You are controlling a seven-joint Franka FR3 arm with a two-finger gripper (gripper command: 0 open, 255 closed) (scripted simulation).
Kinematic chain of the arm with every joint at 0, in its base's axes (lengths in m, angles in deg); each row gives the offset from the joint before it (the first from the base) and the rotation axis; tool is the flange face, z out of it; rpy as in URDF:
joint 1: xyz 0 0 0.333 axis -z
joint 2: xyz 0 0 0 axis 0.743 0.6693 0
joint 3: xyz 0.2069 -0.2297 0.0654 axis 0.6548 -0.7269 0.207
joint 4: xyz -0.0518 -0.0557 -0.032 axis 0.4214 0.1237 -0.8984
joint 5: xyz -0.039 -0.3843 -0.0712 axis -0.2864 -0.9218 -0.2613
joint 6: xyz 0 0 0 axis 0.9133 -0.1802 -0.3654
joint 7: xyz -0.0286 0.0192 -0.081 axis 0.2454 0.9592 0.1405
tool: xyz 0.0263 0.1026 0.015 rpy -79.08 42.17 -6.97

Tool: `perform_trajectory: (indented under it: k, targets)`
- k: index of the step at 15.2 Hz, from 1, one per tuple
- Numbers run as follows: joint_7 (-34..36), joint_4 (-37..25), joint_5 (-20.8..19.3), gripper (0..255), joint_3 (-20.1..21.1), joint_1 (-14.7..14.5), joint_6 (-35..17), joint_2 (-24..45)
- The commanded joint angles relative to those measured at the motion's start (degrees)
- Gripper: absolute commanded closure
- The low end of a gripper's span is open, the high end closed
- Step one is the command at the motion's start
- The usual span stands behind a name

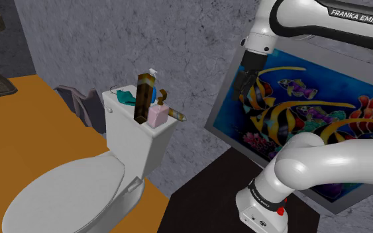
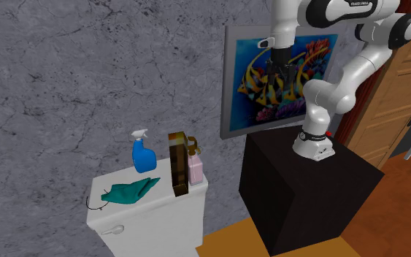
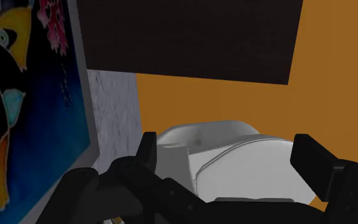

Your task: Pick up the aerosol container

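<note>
The aerosol container (image 1: pixel 142 99) (image 2: pixel 177 164) is a small tan-brown can lying on its side at the right end of the white toilet tank (image 1: pixel 128 136) (image 2: pixel 160 219). A pink bottle (image 1: pixel 156 117) (image 2: pixel 195 169) stands right beside it, and a blue spray bottle (image 2: pixel 143 155) stands behind a tall dark brown box. My gripper (image 1: pixel 243 91) (image 2: pixel 282 89) hangs high in front of the fish painting (image 1: pixel 311 112) (image 2: pixel 247 80), well apart from the can and toward the stand. In the wrist view the gripper (image 3: pixel 231 159) is open, with nothing between its fingers (image 3: pixel 147 149) and the white toilet (image 3: pixel 203 137) far below.
A teal cloth (image 1: pixel 126 98) (image 2: pixel 131 191) lies on the tank lid. The toilet seat lid (image 1: pixel 65 192) is down. The black stand (image 1: pixel 211 198) (image 2: pixel 306 182) sits beside the toilet on an orange floor (image 3: pixel 323 76). A wooden door (image 2: pixel 393 95) is past the arm.
</note>
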Motion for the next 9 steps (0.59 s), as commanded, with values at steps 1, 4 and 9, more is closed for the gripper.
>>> perform_trajectory:
  k: [1,4,9]
  targets:
    - [0.0,0.0,0.0,0,0.0,0.0,0.0,0.0]
    - [-2.71,2.65,-1.1,0,-1.59,0.1,-6.8,3.03]
    - [-7.14,5.26,-2.37,0,-4.28,0.11,-18.34,10.08]
